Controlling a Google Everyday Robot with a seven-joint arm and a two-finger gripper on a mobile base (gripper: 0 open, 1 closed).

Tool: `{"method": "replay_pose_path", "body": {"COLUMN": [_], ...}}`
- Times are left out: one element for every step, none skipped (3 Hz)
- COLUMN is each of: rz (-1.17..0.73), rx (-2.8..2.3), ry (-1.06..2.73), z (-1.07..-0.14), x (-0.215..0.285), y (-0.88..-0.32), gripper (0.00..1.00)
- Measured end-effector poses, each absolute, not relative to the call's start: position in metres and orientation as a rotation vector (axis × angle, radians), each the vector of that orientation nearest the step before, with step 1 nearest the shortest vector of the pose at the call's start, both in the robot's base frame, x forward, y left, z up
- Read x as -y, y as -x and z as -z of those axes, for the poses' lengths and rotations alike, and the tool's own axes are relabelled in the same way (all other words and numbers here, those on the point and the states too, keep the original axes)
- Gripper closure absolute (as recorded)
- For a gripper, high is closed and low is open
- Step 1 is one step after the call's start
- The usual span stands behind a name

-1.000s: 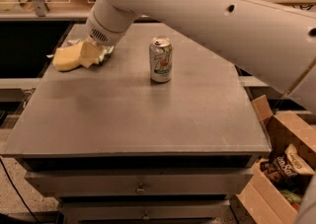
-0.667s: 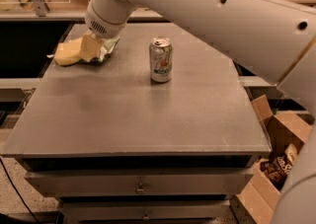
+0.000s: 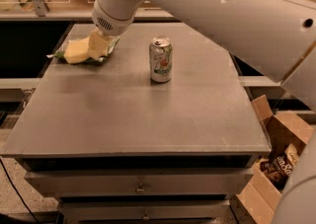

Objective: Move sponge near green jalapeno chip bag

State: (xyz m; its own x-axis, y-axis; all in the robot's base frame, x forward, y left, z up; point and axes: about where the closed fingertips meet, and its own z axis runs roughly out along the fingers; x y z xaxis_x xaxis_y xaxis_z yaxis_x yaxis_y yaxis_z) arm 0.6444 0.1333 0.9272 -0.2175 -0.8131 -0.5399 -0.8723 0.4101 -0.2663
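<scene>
The pale yellow sponge (image 3: 73, 52) is held in the air at the table's far left corner, over the green jalapeno chip bag (image 3: 109, 46), whose green edges show to its left and right. My gripper (image 3: 98, 45) comes down from the white arm's wrist (image 3: 112, 12) onto the sponge's right end. Its yellowish fingers (image 3: 97, 43) are closed on the sponge. Most of the bag is hidden under the sponge and gripper.
A green and white soda can (image 3: 161, 60) stands upright at mid-table, right of the gripper. The grey metal table (image 3: 138, 114) has drawers below. An open cardboard box (image 3: 279, 164) with snack bags sits on the floor at right. A counter runs behind.
The gripper and sponge have shifted a little to the right and farther back, over the green bag. The can has not moved.
</scene>
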Motion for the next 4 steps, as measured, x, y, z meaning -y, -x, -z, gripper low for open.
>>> {"method": "replay_pose_path", "body": {"rz": [-0.113,-0.117,-0.116,-0.102], "rx": [-2.059,-2.052,-2.047,-2.050], "ry": [1.430,1.451,1.467,1.457], "z": [-0.930,-0.933,-0.935,-0.935], "x": [-0.128,-0.127,-0.126,-0.122], "y": [-0.647,-0.651,-0.659,-0.672], "gripper": [1.00,1.00,1.00,1.00]}}
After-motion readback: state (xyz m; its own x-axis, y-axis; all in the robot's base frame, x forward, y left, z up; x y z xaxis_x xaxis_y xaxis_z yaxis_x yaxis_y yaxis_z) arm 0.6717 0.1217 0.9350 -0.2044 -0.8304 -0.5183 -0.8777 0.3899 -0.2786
